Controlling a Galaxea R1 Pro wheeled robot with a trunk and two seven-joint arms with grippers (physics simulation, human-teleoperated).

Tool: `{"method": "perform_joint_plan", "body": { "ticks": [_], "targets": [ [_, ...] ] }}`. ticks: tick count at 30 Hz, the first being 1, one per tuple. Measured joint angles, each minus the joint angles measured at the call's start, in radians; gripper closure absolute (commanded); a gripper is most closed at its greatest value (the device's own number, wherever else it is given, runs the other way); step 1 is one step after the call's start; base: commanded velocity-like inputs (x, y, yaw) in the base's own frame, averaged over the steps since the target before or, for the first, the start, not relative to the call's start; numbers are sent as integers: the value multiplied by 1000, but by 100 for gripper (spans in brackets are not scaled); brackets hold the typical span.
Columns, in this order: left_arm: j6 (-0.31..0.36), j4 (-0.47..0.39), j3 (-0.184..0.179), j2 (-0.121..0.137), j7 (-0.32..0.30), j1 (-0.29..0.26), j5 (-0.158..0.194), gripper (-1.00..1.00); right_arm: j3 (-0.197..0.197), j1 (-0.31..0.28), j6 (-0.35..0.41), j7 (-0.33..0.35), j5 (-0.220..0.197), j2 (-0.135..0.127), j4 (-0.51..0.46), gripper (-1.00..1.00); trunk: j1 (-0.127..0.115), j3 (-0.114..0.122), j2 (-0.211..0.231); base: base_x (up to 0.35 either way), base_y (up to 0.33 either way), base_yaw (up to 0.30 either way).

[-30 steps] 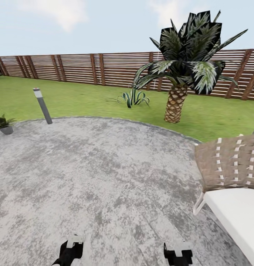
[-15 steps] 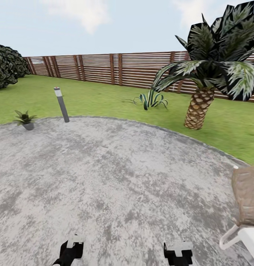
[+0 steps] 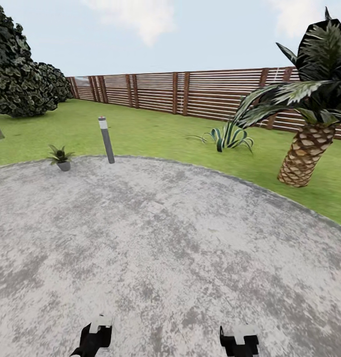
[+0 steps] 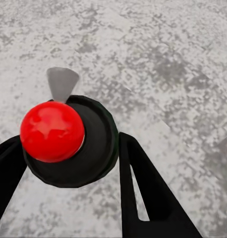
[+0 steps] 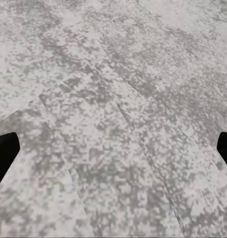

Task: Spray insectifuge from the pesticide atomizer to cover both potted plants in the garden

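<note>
My left gripper [image 3: 95, 341] sits at the bottom of the head view. In the left wrist view its black fingers [image 4: 143, 198] are shut on the pesticide atomizer [image 4: 93, 148], seen end-on as a dark round body with a red ball on it and a pale grey tip beyond. My right gripper [image 3: 238, 342] is open over bare paving, its fingertips [image 5: 5, 151] far apart. A small potted plant [image 3: 61, 157] in a grey pot stands at the patio's far left edge. A low rosette of green-and-white leaves [image 3: 229, 137] grows on the lawn, its pot unseen.
The round grey stone patio [image 3: 165, 238] spreads ahead of me. A grey bollard lamp [image 3: 106, 140] stands at its far rim, right of the small pot. A big palm [image 3: 304, 153] is at the right, a dark bush [image 3: 21, 79] at the left, the slatted fence [image 3: 190, 91] behind.
The head view has swung to the left: the woven chair has left the picture and the dark bush has come in. Both grippers keep their places in the view.
</note>
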Motion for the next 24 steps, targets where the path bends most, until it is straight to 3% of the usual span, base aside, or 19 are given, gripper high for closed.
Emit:
{"method": "perform_joint_plan", "body": {
  "ticks": [24],
  "targets": [
    [-1, 0, 0, -1, 0, 0, 0, 100, 1, 0, 0, 0, 0, 0, 0, -100, 0, 0, 0, 340, 0, 274]
  ]
}}
